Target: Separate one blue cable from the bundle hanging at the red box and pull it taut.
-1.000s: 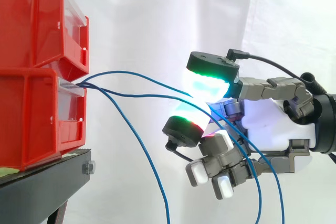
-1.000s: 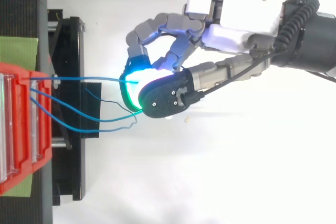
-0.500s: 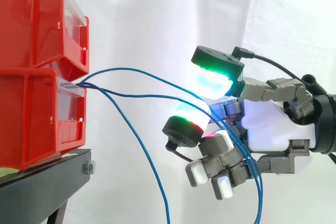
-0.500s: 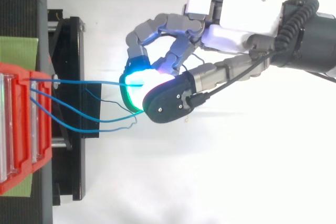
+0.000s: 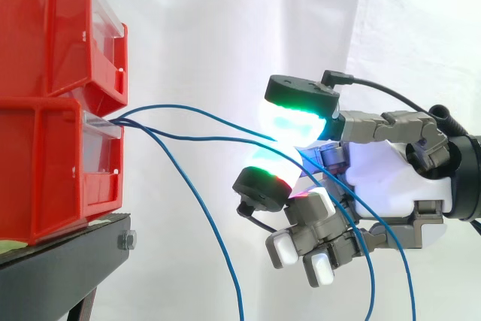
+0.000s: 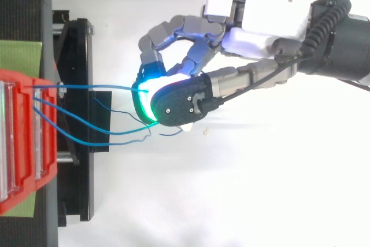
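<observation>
Blue cables come out of the lower red bin (image 5: 52, 163) and fan to the right. The top blue cable (image 5: 197, 113) arcs across to my hand (image 5: 391, 178), where the green-glowing thumb pad (image 5: 297, 107) and a green-and-red fingertip (image 5: 263, 182) close on it. A second cable (image 5: 218, 138) runs into the same pinch and trails down in front of the hand. A third cable (image 5: 203, 208) hangs free toward the floor. From above, the hand (image 6: 254, 27) curls over the cable ends (image 6: 92, 87) just right of the stand.
A second red bin (image 5: 52, 28) is stacked on the lower one, both on a black stand (image 5: 60, 276) at the left. A white curtain hangs behind. Slack cable loops (image 5: 376, 261) drop below the hand.
Half a second ago the thumb pad was lifted away; it has come back down onto the cable. The slack loop under the palm has swung slightly right.
</observation>
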{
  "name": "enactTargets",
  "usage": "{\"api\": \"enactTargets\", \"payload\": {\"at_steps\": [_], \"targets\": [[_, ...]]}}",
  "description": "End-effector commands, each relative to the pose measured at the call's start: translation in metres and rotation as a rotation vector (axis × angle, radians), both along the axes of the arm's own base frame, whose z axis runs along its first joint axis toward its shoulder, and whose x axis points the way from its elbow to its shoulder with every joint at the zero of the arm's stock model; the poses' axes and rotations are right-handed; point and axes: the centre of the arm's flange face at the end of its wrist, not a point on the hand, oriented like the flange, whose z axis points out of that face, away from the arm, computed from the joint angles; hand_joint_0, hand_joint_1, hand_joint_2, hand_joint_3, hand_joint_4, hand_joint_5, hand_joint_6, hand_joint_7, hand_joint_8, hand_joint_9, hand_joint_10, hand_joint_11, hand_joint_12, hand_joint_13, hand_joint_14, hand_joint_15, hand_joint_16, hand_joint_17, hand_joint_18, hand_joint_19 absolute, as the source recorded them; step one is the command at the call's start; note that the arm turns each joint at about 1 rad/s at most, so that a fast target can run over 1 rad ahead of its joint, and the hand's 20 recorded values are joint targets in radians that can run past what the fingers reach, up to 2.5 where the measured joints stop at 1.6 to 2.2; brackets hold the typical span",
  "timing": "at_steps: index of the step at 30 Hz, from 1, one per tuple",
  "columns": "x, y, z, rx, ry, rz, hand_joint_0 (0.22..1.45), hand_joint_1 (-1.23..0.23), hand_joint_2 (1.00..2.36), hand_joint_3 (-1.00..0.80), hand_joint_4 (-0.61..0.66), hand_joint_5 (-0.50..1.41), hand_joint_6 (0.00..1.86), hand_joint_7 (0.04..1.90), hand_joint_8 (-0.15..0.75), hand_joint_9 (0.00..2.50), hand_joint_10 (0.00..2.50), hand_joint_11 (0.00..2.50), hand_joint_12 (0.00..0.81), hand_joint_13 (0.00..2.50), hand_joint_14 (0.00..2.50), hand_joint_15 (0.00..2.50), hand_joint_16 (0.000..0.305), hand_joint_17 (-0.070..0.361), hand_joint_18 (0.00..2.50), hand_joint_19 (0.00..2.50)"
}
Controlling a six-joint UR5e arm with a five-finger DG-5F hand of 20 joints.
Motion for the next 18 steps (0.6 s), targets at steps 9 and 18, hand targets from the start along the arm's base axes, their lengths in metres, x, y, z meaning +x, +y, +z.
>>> {"api": "enactTargets", "payload": {"at_steps": [9,18], "targets": [[0.0001,0.0001,-0.0002,0.0,0.0,0.0,0.63,-0.79,1.02,-0.07,0.18,-0.19,0.9,1.39,0.378,0.99,0.03,0.99,0.44,0.76,0.02,0.66,0.06,0.136,0.84,0.66],[0.0001,0.0001,-0.0002,-0.002,0.0,0.0,0.58,-0.4,1.0,-0.46,0.19,-0.17,0.81,1.22,0.376,1.03,0.02,0.95,0.431,0.73,0.02,0.64,0.059,0.133,0.79,0.69]]}}
